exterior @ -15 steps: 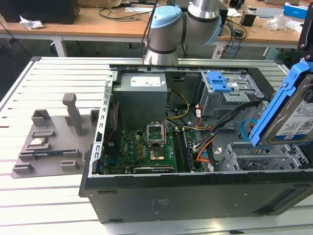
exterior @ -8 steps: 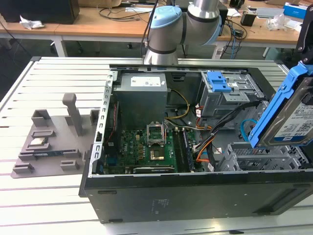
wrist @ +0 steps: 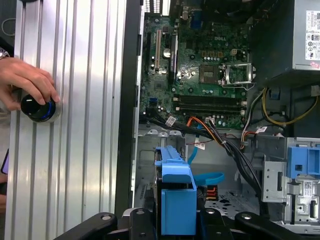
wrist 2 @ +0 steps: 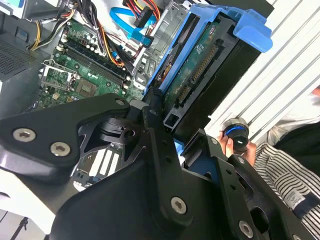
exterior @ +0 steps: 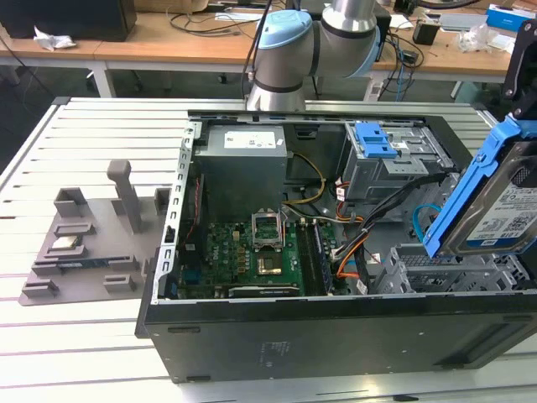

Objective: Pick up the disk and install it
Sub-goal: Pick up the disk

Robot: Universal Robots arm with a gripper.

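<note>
While clamped in the black gripper [wrist 2: 167,145], hangs tilted — flat silver disk [exterior: 503,210] in bright blue plastic bracket, long axis steep — above the grey metal drive bay [exterior: 457,269] of the open computer case [exterior: 336,332].

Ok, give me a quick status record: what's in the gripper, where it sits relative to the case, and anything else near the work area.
held item: the disk, blue bracket along its edge
gripper: gripper shut on the disk
disk pose: tilted, raised above the open computer case, at the exterior view's right
install state: not yet seated in the case
drive cage: grey, blue latch, at the case's far side in the exterior view
person: a hand on a round black-and-blue knob, on the slatted table beside the case
</note>
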